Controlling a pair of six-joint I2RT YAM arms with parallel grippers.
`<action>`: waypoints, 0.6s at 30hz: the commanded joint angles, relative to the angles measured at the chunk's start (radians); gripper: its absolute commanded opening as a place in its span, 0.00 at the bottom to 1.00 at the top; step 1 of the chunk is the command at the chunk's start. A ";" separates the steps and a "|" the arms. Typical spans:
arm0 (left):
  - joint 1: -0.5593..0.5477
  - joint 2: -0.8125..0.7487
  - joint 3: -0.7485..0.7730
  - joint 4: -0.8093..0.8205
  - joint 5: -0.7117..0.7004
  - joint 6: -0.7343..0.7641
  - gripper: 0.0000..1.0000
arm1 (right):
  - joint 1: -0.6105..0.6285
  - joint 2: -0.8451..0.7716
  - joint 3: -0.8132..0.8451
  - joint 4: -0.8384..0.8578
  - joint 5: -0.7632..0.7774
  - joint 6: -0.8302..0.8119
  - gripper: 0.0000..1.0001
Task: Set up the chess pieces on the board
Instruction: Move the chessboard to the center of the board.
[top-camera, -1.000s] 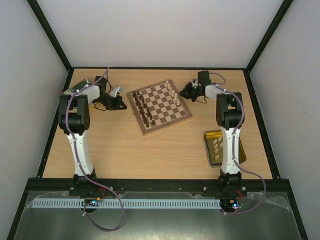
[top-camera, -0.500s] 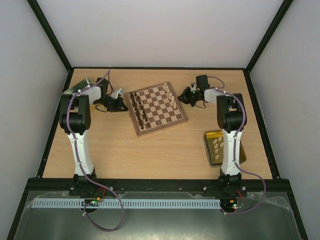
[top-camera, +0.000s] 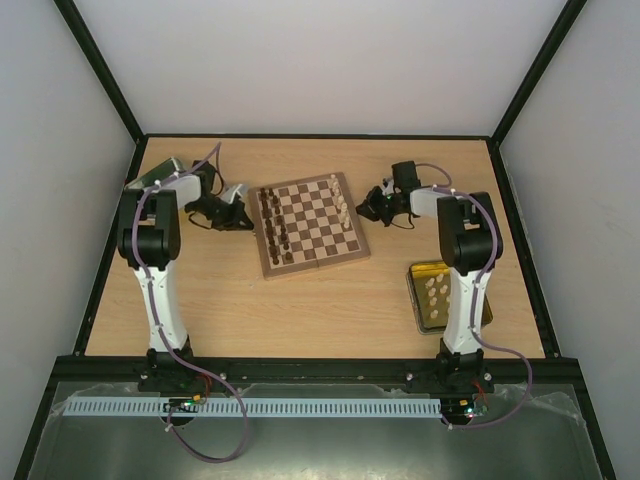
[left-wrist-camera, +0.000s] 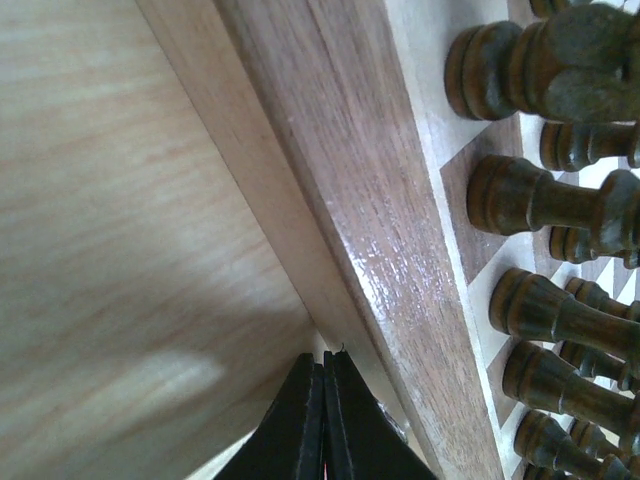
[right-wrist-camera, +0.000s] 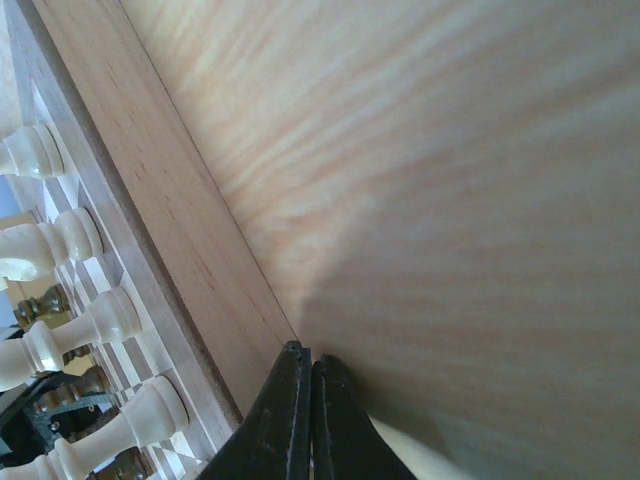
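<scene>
Left gripper (left-wrist-camera: 322, 365) and right gripper (right-wrist-camera: 306, 355), both closed and empty, brace opposite edges of the chessboard (left-wrist-camera: 380, 250), apparently squaring it; next, cream pieces (top-camera: 435, 290) in the tray (top-camera: 410, 297) need fetching.

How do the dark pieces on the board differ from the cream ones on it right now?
Colour: the dark pieces are deep brown, the cream pieces pale. Side: the dark pieces line the board's left edge, the cream pieces its right edge. Number: the dark pieces fill about two rows, the cream pieces one short row; more cream ones sit in the yellow tray. Both groups stand upright on the board.
</scene>
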 joint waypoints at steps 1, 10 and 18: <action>-0.020 -0.034 -0.047 -0.061 0.044 0.052 0.02 | 0.073 -0.004 -0.108 -0.134 0.005 -0.013 0.02; -0.021 -0.104 -0.112 -0.120 0.037 0.112 0.02 | 0.111 -0.110 -0.257 -0.113 0.013 -0.013 0.02; -0.021 -0.190 -0.214 -0.153 -0.015 0.170 0.02 | 0.149 -0.265 -0.478 -0.020 0.010 0.040 0.02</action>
